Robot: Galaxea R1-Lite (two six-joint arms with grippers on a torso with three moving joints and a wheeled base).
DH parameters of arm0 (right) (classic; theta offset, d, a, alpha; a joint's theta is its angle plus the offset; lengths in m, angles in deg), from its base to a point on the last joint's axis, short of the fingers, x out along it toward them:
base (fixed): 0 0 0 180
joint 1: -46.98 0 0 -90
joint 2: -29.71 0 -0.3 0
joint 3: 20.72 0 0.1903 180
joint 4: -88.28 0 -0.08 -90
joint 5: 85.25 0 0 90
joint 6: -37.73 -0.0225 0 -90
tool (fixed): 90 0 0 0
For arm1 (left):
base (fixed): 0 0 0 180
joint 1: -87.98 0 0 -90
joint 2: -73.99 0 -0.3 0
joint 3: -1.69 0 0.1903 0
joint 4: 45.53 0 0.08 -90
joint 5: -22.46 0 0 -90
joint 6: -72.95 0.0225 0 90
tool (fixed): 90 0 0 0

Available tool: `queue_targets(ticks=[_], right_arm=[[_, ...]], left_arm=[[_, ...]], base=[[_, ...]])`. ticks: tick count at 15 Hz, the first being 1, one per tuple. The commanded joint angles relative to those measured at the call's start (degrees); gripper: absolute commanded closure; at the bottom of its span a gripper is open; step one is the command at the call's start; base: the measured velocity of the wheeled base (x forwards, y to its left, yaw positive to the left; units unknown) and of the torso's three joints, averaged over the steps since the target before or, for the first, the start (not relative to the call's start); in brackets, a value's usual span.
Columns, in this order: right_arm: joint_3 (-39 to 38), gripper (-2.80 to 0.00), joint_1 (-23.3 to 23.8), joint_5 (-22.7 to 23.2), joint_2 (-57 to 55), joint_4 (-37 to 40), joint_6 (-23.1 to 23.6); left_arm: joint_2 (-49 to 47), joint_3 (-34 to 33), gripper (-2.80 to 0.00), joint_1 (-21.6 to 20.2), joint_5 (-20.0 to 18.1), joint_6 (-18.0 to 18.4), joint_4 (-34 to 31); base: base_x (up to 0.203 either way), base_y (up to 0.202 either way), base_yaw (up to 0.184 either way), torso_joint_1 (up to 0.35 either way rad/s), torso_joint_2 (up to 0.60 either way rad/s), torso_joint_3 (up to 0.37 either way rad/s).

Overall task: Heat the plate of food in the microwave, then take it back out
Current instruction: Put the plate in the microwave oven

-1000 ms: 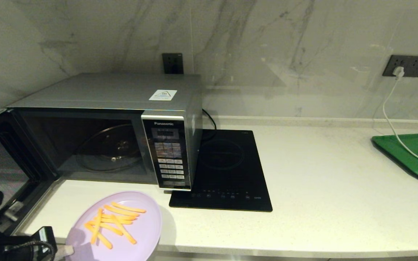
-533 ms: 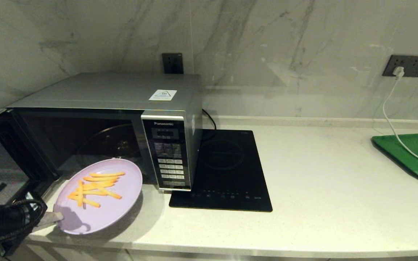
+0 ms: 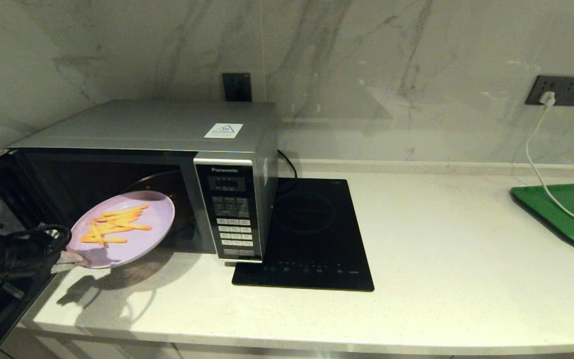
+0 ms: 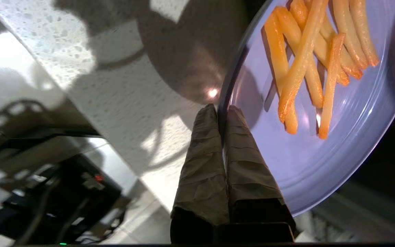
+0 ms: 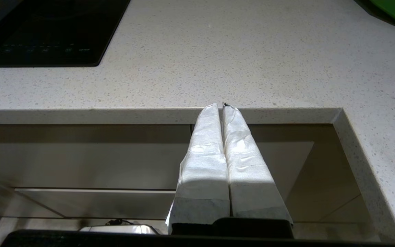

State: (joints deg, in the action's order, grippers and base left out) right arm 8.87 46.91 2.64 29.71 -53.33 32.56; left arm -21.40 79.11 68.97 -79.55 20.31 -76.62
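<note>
While its door hangs open to the left, the microwave (image 3: 167,149) stands on the white counter (image 3: 416,279) beside a black hob (image 3: 312,234). At its opening, above the counter, the plate of food (image 3: 132,239) is clamped by its rim in the left gripper (image 3: 70,259). Off the counter's front edge, the right gripper (image 5: 222,107) is pressed closed on nothing.

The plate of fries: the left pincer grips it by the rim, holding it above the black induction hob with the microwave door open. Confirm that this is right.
Not right in one respect. The left pincer does grip the plate of fries by the rim, and the microwave door is open, but the plate hangs at the microwave's open mouth, not above the black induction hob, which lies to the microwave's right. The head view shows this.
</note>
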Motion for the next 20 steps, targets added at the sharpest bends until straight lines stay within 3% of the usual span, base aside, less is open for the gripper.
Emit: queue_targets(ticks=[1,3,11,20], right_arm=[[0.01,0.00,-0.10,0.00,0.00,0.10,-0.02],[0.01,0.00,-0.01,0.00,0.00,0.10,-0.02],[0.01,0.00,-0.01,0.00,0.00,0.10,-0.02],[0.01,0.00,-0.01,0.00,-0.07,0.10,-0.02]], left_arm=[[-3.34,3.33,0.00,2.22,3.30,-2.51,-2.06],[-5.36,5.66,0.00,3.78,6.80,-4.76,-2.53],[-9.36,16.43,0.00,7.77,7.52,-11.15,-9.67],[-17.67,28.12,0.00,11.54,11.03,-14.40,-14.14]], base=[[0.000,0.000,0.000,0.000,0.00,0.000],[0.000,0.000,0.000,0.000,0.00,0.000],[0.000,0.000,0.000,0.000,0.00,0.000],[0.000,0.000,0.000,0.000,0.00,0.000]])
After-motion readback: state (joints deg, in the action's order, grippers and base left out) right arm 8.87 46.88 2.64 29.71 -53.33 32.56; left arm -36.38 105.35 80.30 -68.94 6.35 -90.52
